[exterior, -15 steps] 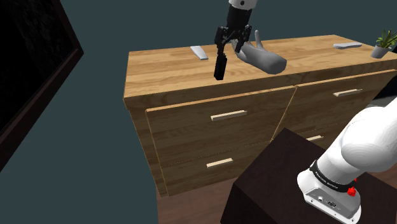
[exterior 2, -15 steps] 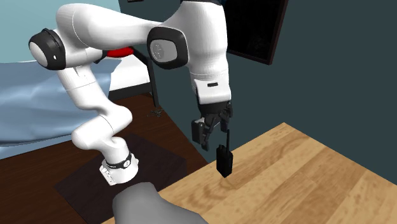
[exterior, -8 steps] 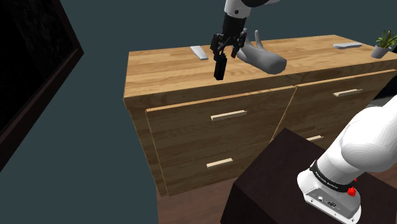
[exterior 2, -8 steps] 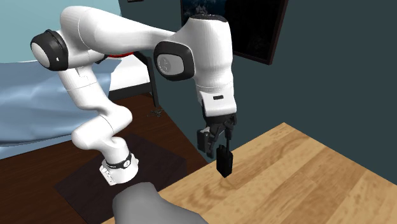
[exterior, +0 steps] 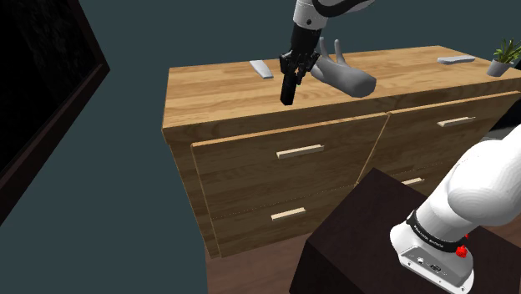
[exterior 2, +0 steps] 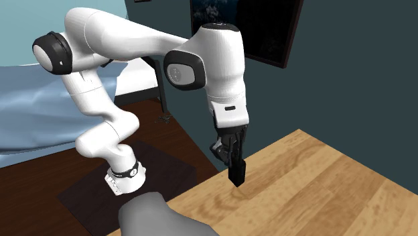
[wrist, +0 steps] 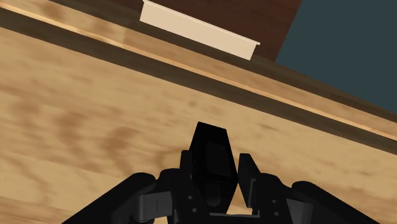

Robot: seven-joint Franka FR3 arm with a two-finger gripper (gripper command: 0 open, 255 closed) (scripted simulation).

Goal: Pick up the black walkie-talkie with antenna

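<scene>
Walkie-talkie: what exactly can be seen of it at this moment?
The walkie-talkie is a plain black, slim rectangular block with no detail readable on its faces. It stands upright with its base on the wooden dresser top, near the front edge. The gripper reaches down over its upper part and hides the antenna. In the wrist view the two fingers stand on either side of it, not yet closed on it. Nothing else touches it.

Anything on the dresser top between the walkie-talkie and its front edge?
No. In the wrist view, bare wood runs from the walkie-talkie to the front edge of the dresser top; the shoulder view agrees.
</scene>
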